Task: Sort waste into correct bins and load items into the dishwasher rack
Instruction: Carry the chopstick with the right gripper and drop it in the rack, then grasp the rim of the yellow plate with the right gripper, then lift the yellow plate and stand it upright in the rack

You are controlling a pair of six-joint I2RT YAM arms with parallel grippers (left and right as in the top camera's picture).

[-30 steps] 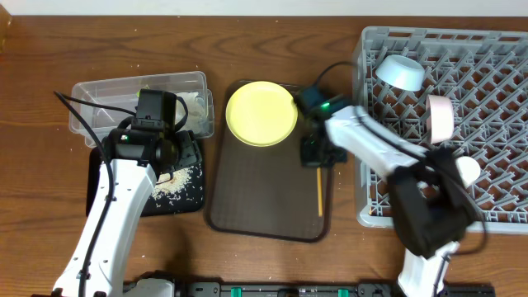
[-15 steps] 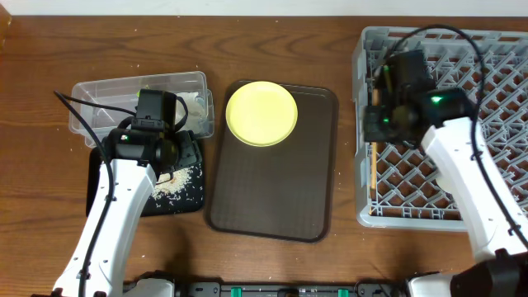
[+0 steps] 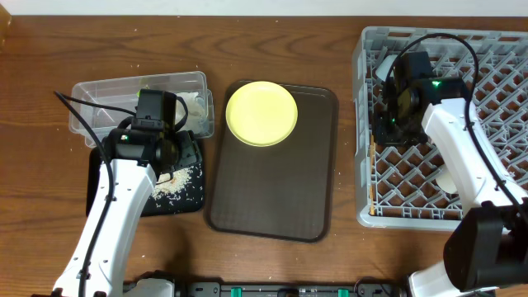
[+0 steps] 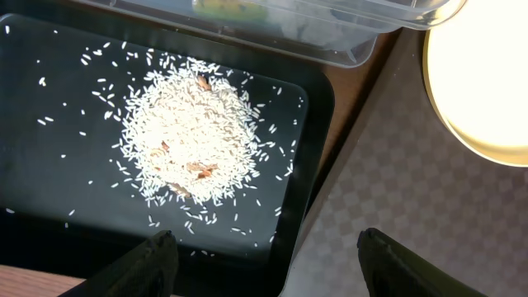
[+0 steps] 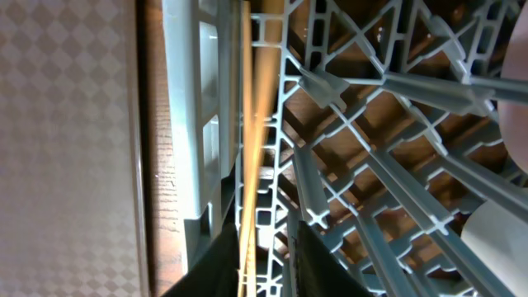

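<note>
My right gripper (image 5: 264, 227) hangs over the left edge of the grey dishwasher rack (image 3: 495, 190). It is open by a small gap. The thin wooden chopsticks (image 5: 252, 124) run between its fingers, lie against the left one and rest in the rack's lattice (image 5: 371, 82). In the overhead view the chopsticks (image 3: 373, 177) lie along the rack's left wall below the right gripper (image 3: 381, 132). My left gripper (image 4: 266, 247) stands wide open and holds nothing, above the right rim of the black tray (image 4: 49, 190), which holds a heap of rice (image 4: 190, 136). The yellow plate (image 3: 261, 113) sits on the brown serving tray (image 3: 272, 190).
The clear tub (image 3: 107, 95) stands behind the black tray (image 3: 190, 202) and touches it. A pale round item (image 3: 445, 177) lies in the rack, partly under my right arm. Bare wooden table lies in front of and behind the trays.
The right arm went from the serving tray to the rack with the chopsticks, and its jaws have now parted. The left arm has not moved.
</note>
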